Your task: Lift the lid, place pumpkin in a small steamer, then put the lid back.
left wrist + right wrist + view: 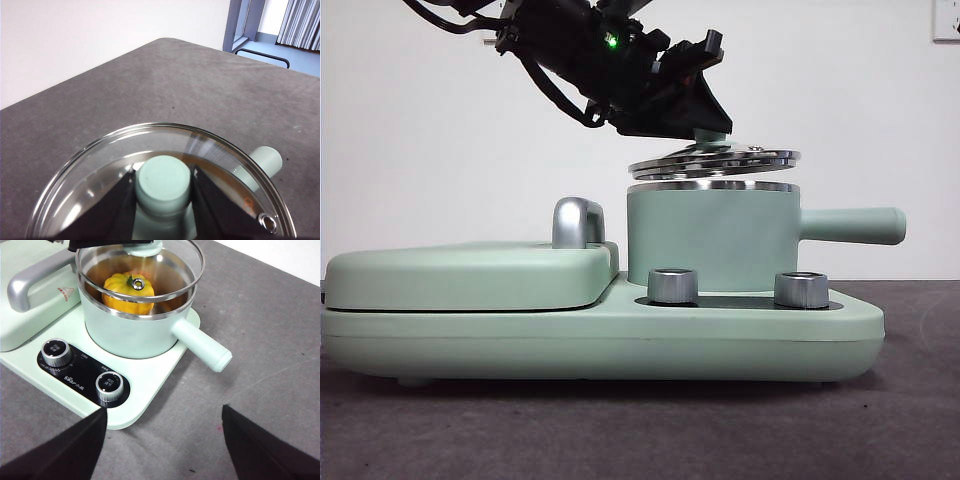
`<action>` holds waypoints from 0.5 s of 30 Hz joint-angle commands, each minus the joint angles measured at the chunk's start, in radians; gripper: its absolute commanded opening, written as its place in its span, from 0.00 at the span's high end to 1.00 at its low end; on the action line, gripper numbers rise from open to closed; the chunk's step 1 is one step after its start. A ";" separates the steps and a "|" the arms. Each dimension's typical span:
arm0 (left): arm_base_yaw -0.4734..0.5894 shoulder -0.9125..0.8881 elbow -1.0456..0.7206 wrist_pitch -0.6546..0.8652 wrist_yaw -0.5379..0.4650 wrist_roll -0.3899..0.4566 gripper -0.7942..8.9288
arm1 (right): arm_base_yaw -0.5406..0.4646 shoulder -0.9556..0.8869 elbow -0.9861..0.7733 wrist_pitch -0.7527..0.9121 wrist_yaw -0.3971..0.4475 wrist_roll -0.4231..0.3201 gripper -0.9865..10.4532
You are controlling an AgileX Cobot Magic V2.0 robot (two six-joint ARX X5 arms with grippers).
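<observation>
The lid (pixel 715 160) hangs tilted just above the small steamer's (pixel 710 235) steel rim. My left gripper (pixel 705 125) comes down from the upper left and is shut on the lid's mint-green knob (pixel 163 182); the glass (pixel 100 170) spreads around the jaws. In the right wrist view the pumpkin (pixel 120 292) sits inside the small steamer (pixel 130 332), seen through the lid (pixel 170 265). My right gripper (pixel 162 440) is open, holds nothing, and hovers over the table in front of the appliance.
The steamer stands on a wide mint-green appliance base (pixel 600 335) with two silver knobs (pixel 672 285) (pixel 801 289). A flat griddle cover (pixel 470 275) with a steel handle (pixel 578 222) lies beside the steamer. The steamer's long handle (pixel 202 345) sticks out sideways.
</observation>
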 commanded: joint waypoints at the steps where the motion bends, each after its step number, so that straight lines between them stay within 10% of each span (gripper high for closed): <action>1: -0.009 0.024 0.037 0.034 0.005 0.010 0.91 | 0.009 0.005 0.003 0.008 0.005 0.010 0.61; 15: -0.009 0.037 0.037 0.002 0.005 0.010 0.91 | 0.009 0.005 0.003 0.008 0.005 0.010 0.61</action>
